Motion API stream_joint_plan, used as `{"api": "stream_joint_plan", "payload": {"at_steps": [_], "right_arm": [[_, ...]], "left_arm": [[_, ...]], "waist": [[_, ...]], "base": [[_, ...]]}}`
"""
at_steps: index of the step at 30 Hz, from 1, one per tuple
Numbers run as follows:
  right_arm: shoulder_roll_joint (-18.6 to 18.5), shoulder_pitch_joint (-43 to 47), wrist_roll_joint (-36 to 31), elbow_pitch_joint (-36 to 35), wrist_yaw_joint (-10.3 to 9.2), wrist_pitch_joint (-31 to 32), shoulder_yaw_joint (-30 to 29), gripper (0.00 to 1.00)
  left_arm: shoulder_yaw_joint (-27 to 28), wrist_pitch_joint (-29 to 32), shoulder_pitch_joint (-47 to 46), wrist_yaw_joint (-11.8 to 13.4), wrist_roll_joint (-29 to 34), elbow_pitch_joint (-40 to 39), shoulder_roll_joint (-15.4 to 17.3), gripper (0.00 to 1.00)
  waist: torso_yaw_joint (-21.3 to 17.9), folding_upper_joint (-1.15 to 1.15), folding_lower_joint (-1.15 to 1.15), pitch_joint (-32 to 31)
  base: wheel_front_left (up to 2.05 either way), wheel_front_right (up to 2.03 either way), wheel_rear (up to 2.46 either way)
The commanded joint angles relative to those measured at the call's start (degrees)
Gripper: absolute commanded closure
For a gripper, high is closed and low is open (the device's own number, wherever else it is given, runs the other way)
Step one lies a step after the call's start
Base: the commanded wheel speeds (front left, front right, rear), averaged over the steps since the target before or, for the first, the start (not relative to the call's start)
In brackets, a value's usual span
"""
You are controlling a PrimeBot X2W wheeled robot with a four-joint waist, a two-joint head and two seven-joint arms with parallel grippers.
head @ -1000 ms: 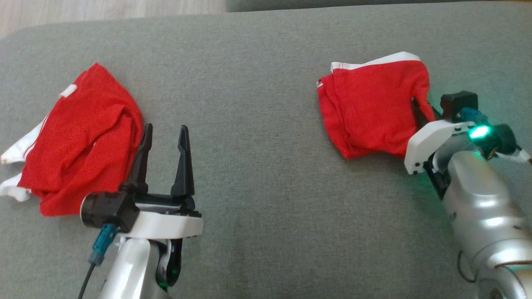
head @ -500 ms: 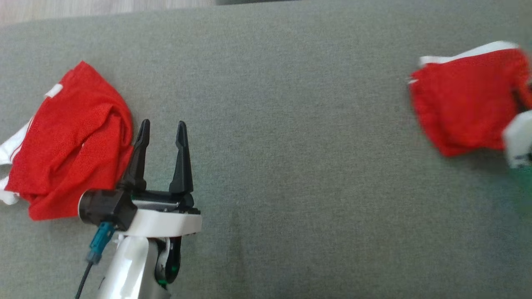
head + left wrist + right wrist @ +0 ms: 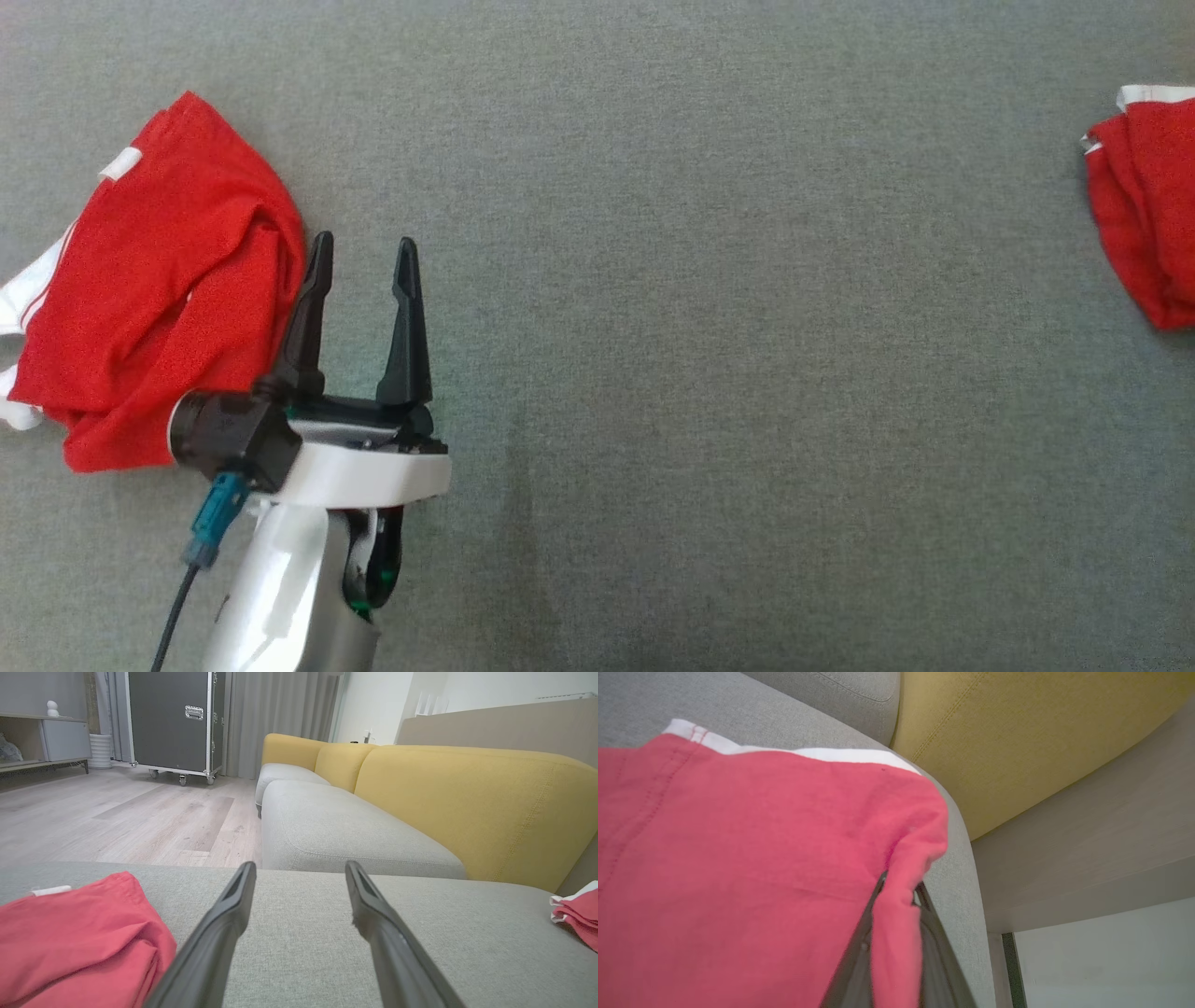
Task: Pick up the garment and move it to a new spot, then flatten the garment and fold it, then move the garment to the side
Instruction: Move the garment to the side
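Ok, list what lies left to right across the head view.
crumpled garment → left gripper, jaws apart → bare cushion → folded garment, cut off by the right edge

1. Red garments with white trim: 2. These are the left-hand garment (image 3: 159, 299) and the right-hand garment (image 3: 1144, 215) (the second is cut by the edge of the head view).
2. Grippers: 2. These are the left gripper (image 3: 364, 245) and the right gripper (image 3: 901, 884), each with 2 dark fingers (image 3: 222, 938).
3. Grey seat cushions: 3 in a row. These are the near seat cushion (image 3: 327, 933), middle seat cushion (image 3: 345, 835) and far seat cushion (image 3: 285, 772).
4. Yellow back cushions: 3. These are the near back cushion (image 3: 467, 807), middle back cushion (image 3: 341, 763) and far back cushion (image 3: 289, 749).
5. Dark wheeled case (image 3: 173, 718): 1.
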Motion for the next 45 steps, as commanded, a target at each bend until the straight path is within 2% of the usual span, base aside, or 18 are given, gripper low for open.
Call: {"api": "stream_joint_plan", "payload": {"at_steps": [1,4,5,6,14,22,27,32,36,40,41,45], "right_arm": [[-2.40,-0.50,-0.35,-1.34,-0.05,0.16,0.18,1.00],[-2.50,-0.35,-1.43,-2.14,-0.05,-0.03,-2.13,1.00],[-2.41,-0.23,-1.89,-2.51,-0.05,-0.25,-2.70,0.30],[-2.18,-0.11,-2.33,-2.84,-0.05,-0.39,-3.35,0.00],[1.32,2.07,-6.40,-6.29,-0.05,-1.73,-8.91,0.00],[11.23,3.81,-8.19,-11.88,-0.05,-4.12,-11.12,0.00],[18.84,4.80,-4.12,-17.86,-0.05,-4.91,-10.68,0.00],[25.05,9.67,2.73,-28.12,-0.05,-4.99,-8.95,0.00],[28.00,16.41,5.98,-36.24,-0.05,-5.00,-6.58,0.00],[30.98,23.85,9.27,-44.32,-0.05,-5.01,-6.76,0.00],[30.98,23.85,9.27,-44.32,-0.05,-5.01,-6.76,0.00],[32.38,32.25,11.59,-51.41,-0.05,-5.01,-6.54,0.00]], "left_arm": [[1.94,-0.29,-1.83,-0.16,0.77,-1.93,0.37,0.00],[1.92,-0.29,-1.88,-0.25,1.00,-1.74,0.37,0.00],[1.92,-0.29,-1.85,-0.29,1.09,-1.65,0.37,0.00],[1.96,-0.29,-1.80,-0.30,1.17,-1.56,0.37,0.00],[3.17,-0.29,-0.35,-0.33,1.41,-1.22,0.37,0.00],[5.64,-0.29,2.60,0.58,0.57,-3.16,0.37,0.00],[6.75,-0.29,5.20,1.49,-0.31,-4.87,0.37,0.00],[7.15,-0.29,7.58,1.45,-1.79,-5.22,0.37,0.00],[7.38,-0.29,9.00,1.07,-2.27,-5.21,0.37,0.00],[7.73,-0.29,10.40,1.08,-2.31,-5.53,0.37,0.00],[7.73,-0.29,10.40,1.08,-2.31,-5.53,0.37,0.00],[7.84,-0.29,11.71,1.19,-2.31,-5.41,0.37,0.00]], "waist": [[0.02,0.00,0.00,0.12],[-0.12,0.00,0.00,0.17],[-0.23,0.00,0.00,0.09],[-0.38,0.00,0.00,-0.09],[-2.40,0.00,0.00,-4.16],[-5.54,0.00,0.00,-10.71],[-6.90,0.00,0.00,-14.66],[-7.02,0.00,0.00,-17.64],[-6.54,0.00,0.00,-18.83],[-6.33,0.00,0.00,-19.37],[-6.33,0.00,0.00,-19.37],[-6.35,0.00,0.00,-19.49]], "base": [[0.00,0.00,0.00],[0.00,0.00,0.00],[0.00,0.00,0.00],[0.00,0.00,0.00],[0.00,0.00,0.00],[0.00,0.00,0.00],[0.00,0.00,0.00],[0.00,0.00,0.00],[0.00,0.00,0.00],[0.00,0.00,0.00],[0.00,0.00,0.00],[0.00,0.00,0.00]]}}
